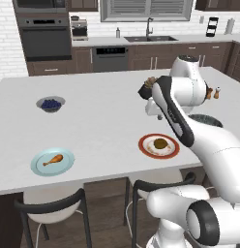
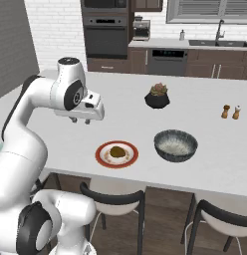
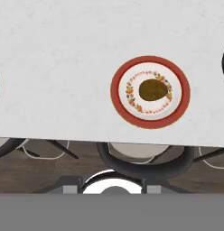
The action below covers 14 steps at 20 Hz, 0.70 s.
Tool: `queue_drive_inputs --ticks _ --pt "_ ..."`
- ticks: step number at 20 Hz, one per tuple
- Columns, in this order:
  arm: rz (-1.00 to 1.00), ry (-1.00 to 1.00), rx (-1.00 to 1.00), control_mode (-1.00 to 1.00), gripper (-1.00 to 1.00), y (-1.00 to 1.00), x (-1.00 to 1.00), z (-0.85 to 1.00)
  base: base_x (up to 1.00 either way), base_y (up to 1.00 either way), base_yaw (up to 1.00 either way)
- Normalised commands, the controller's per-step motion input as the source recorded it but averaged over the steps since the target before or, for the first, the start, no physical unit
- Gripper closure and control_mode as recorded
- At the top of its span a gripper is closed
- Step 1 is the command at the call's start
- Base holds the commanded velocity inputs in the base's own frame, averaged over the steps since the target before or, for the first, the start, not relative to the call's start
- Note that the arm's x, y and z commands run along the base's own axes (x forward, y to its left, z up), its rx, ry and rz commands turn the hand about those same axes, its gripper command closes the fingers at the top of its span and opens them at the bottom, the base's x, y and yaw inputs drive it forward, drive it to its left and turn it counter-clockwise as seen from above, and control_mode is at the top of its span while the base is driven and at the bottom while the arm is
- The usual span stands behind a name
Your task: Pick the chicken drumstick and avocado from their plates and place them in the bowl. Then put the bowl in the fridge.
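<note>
The gripper (image 2: pixel 79 119) hangs above the white counter (image 1: pixel 102 121), its short fingers pointing down, with nothing between them; how wide they stand I cannot tell. On the light blue plate (image 1: pixel 52 161) near the front-left edge lies the chicken drumstick (image 1: pixel 53 159), long axis running left to right with a slight upward slant, thick end right, thin bone end left. The avocado (image 1: pixel 161 144) sits in the middle of the red-rimmed plate (image 1: pixel 158 146), also near the front edge. From the hand camera, the avocado (image 3: pixel 154 90) looks egg-shaped, long axis across the frame, narrower end to the right, ringed by a speckled pattern on the red-rimmed plate (image 3: pixel 150 92).

The right base camera gives the bowl (image 2: pixel 176 145) in full, just right of the red-rimmed plate (image 2: pixel 116 154), apart from it; the arm covers most of it on the left camera. The left camera alone offers the drumstick and a small grey bowl of blueberries (image 1: pixel 51 103) further back. A potted succulent (image 2: pixel 157 96) and two shakers (image 2: pixel 230 111) stand behind.
</note>
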Motion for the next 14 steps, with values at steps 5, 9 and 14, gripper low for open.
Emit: queue_drive_inputs --ticks 5,9,14 --pt "0.16 0.03 0.01 -1.0 -1.0 -0.25 0.16 -0.27 0.0 0.0 0.0" --pt "0.41 0.1 0.0 -1.0 -1.0 -0.76 0.6 -0.66 0.0 0.0 0.0" --pt "0.34 0.07 0.0 -1.0 -1.0 -0.36 0.83 -0.53 0.0 0.0 0.0"
